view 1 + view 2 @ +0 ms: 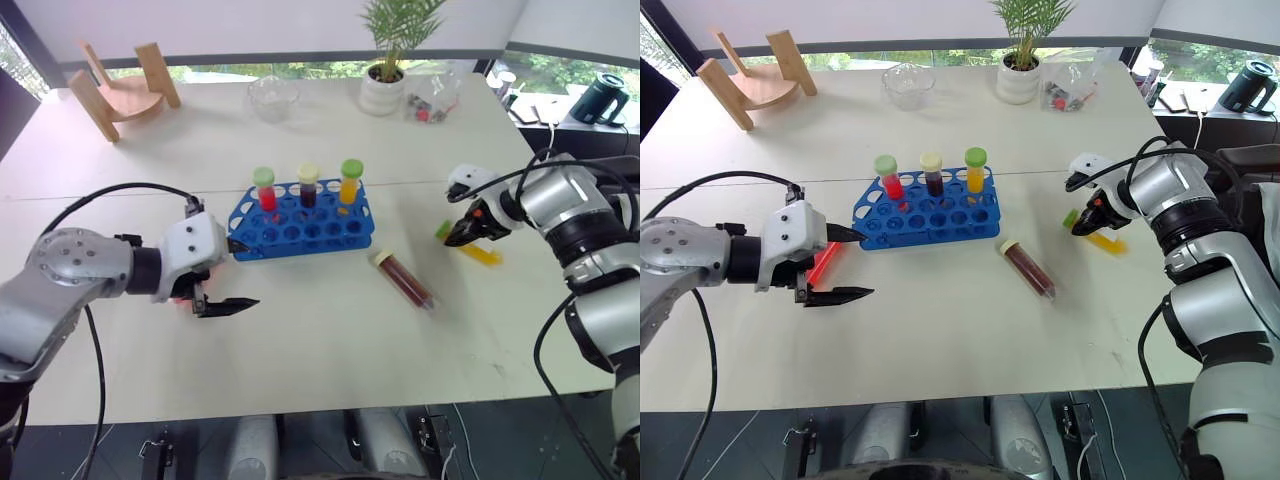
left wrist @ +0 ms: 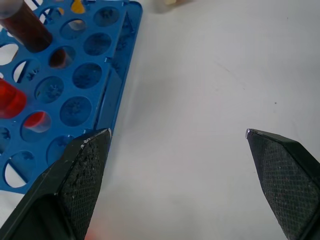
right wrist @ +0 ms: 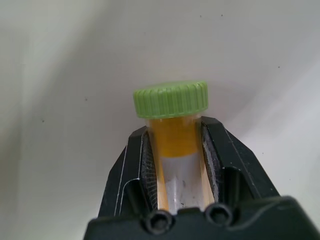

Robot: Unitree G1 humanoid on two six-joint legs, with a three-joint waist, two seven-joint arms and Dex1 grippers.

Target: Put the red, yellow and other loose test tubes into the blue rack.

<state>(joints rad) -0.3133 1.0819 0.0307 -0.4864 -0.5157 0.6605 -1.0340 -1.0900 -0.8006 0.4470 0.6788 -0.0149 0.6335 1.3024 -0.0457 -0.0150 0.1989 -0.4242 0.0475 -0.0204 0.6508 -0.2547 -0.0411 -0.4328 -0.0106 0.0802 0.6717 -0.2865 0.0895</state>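
From the head cameras, the right gripper (image 1: 462,235) is clamped on the yellow tube (image 1: 474,249) lying on the table (image 1: 320,340), right of the blue rack (image 1: 303,222). The left gripper (image 1: 222,275) hangs apart beside the rack's left end.

In the right wrist view, both pads pinch below the green cap (image 3: 171,99); lifting straight up should keep it from slipping.

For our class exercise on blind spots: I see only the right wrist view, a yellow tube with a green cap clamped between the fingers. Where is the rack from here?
Observer: The blue rack stands mid-table, to the robot's left of your yellow tube.
Operator: Anything lying between them?
Observer: A dark brown tube lies flat on the table there.
Operator: And the other arm?
Observer: The left gripper hangs open at the rack's left end, beside a loose red tube.
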